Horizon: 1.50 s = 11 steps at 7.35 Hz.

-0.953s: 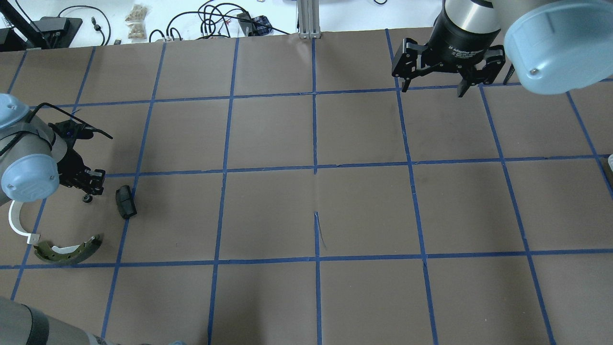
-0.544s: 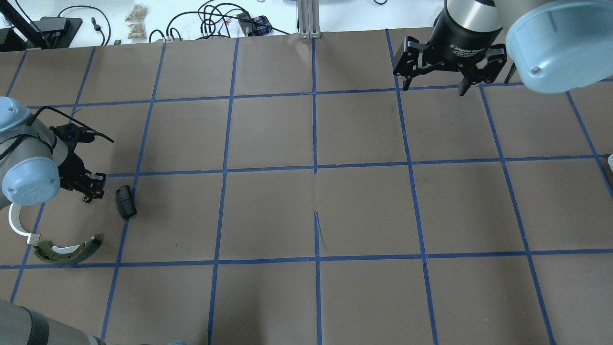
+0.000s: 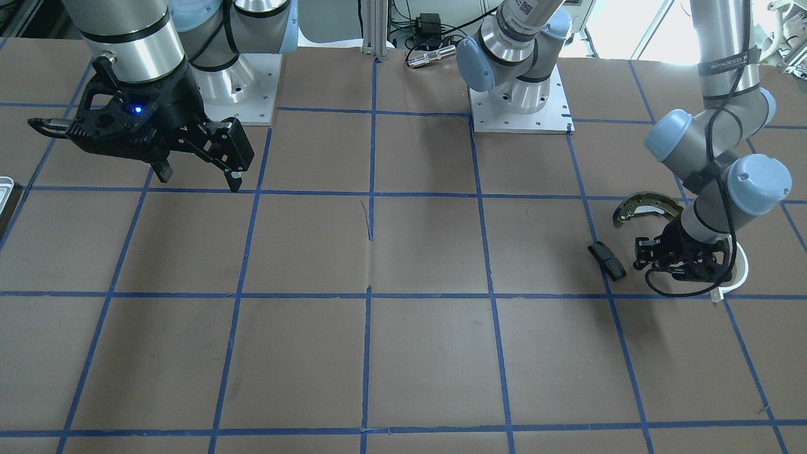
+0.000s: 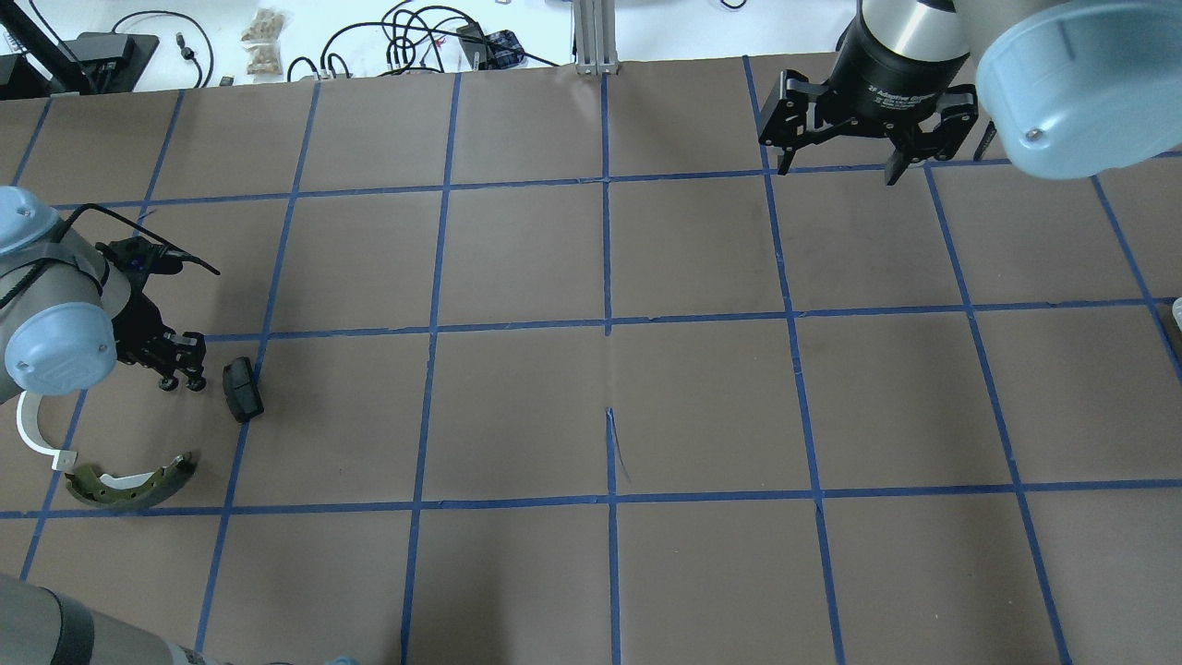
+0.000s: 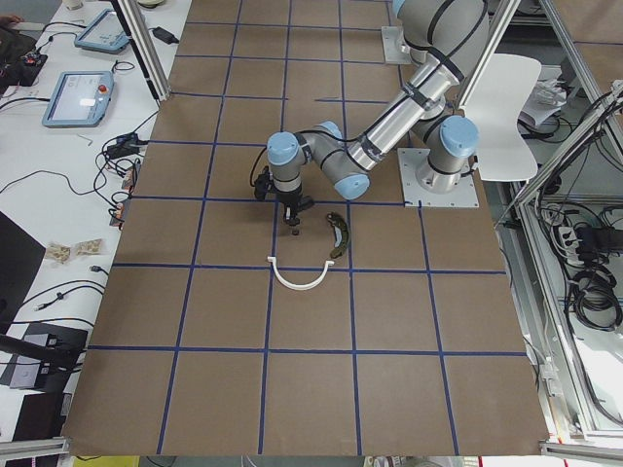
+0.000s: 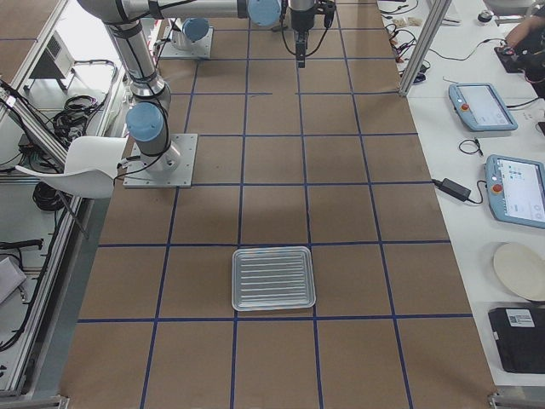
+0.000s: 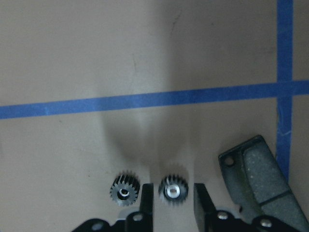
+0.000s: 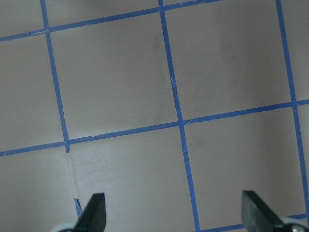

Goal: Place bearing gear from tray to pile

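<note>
My left gripper is low over the table, its fingers slightly apart. A tiny black bearing gear lies on the table between the fingertips with small gaps on both sides. A second gear lies just beside it. The pile around them holds a black block, an olive brake shoe and a white plastic arc. The left gripper sits just left of the block. The silvery tray lies at the table's other end and looks bare. My right gripper is open and empty, high over the far right.
Blue tape lines divide the brown table into squares. Cables and small items lie on the white bench beyond the far edge. The robot bases stand on the table at the robot's side.
The left gripper's fingers have spread slightly, and a second small gear now shows on the table next to the first, under its fingertips. The right arm has hardly moved.
</note>
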Available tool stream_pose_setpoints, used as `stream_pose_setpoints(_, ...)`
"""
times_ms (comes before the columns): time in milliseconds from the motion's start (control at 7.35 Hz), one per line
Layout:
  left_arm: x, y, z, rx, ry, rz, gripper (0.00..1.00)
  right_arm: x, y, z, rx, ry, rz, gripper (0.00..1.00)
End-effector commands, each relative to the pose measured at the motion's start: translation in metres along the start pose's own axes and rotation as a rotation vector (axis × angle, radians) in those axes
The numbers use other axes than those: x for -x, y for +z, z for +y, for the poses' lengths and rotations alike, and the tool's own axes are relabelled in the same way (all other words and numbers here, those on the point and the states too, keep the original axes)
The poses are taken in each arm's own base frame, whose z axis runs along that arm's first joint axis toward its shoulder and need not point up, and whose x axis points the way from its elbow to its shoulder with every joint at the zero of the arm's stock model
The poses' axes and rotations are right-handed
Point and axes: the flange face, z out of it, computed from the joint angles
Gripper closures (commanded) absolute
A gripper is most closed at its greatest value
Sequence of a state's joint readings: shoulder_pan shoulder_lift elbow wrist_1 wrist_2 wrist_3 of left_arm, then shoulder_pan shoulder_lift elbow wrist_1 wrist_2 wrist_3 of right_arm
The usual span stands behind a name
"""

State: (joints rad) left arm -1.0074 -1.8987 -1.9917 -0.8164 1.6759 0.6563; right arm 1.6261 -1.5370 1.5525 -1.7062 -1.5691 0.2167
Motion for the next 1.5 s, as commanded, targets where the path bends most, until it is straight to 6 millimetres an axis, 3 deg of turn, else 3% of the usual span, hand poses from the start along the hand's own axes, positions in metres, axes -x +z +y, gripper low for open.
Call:
stream_pose_setpoints(0, -0.011, -0.036, -0.011, -0.032, 0.016, -0.013, 0.30, 0.000, 0.000, 0.000, 0.000, 0.000, 0.000, 0.00)
stream_pose_setpoints(136, -0.047, -0.062, -0.019, -0.032, 0.039, -0.009, 0.30, 0.000, -0.001, 0.000, -0.001, 0.000, 0.000, 0.00)
stream_pose_setpoints(408, -0.129, -0.140, -0.035, -0.045, 0.071, -0.008, 0.25, 0.000, -0.001, 0.000, -0.001, 0.000, 0.000, 0.00)
stream_pose_setpoints(680, -0.189, -0.215, -0.041, -0.010, -0.014, 0.017, 0.22, 0.000, -0.001, 0.000, -0.001, 0.001, -0.002, 0.00)
stream_pose_setpoints(817, -0.237, -0.256, -0.040, -0.027, -0.071, 0.080, 0.18, 0.000, -0.001, 0.001, 0.001, 0.001, -0.001, 0.00)
stream_pose_setpoints(953, -0.280, -0.282, -0.040, -0.055, -0.096, 0.080, 0.13, 0.000, -0.001, 0.000, -0.001, 0.001, -0.002, 0.00)
stream_pose_setpoints(1089, -0.317, -0.291, -0.029, -0.067, -0.034, 0.075, 0.00, 0.000, -0.001, 0.001, 0.001, 0.001, -0.003, 0.00)
stream_pose_setpoints(1225, -0.329, -0.294, -0.008, -0.041, -0.014, 0.076, 0.00, 0.000, -0.001, 0.001, 0.001, 0.001, -0.001, 0.00)
stream_pose_setpoints(1361, -0.326, -0.302, 0.008, -0.044, -0.014, 0.082, 0.00, 0.000, -0.001, 0.001, 0.001, 0.001, -0.001, 0.00)
